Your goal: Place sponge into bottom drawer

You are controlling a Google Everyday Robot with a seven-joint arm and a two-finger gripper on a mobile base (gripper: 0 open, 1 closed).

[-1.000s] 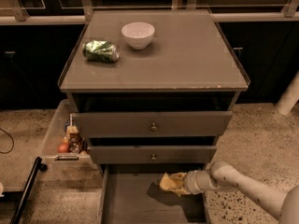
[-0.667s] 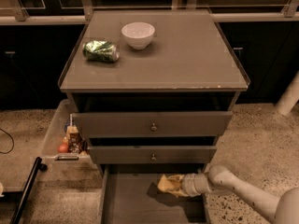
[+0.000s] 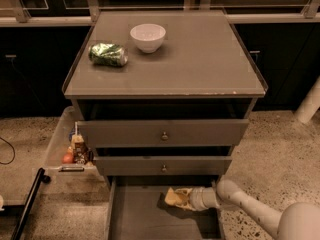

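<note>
hand [image 3: 183,199] grips sponge [image 3: 171,196] — long axis pointing left — over bottom drawer [image 3: 140,220].

Not much of the wide grey bottom drawer [image 3: 140,219] shows, tbh: its front runs off the bottom edge and its back sits under the middle drawer [image 3: 162,165]. The claw [image 3: 181,199] hangs over it on the right, clamped on the pale-yellow soft sponge [image 3: 172,197], and it covers that block's right end. The pale robot arm [image 3: 250,211] is cut off at the bottom right corner. The stuff in the clear plastic bin [image 3: 55,144] left of the desk [image 3: 200,59] is too small to identify. Can't read the shiny green can [image 3: 107,54] either.
</note>
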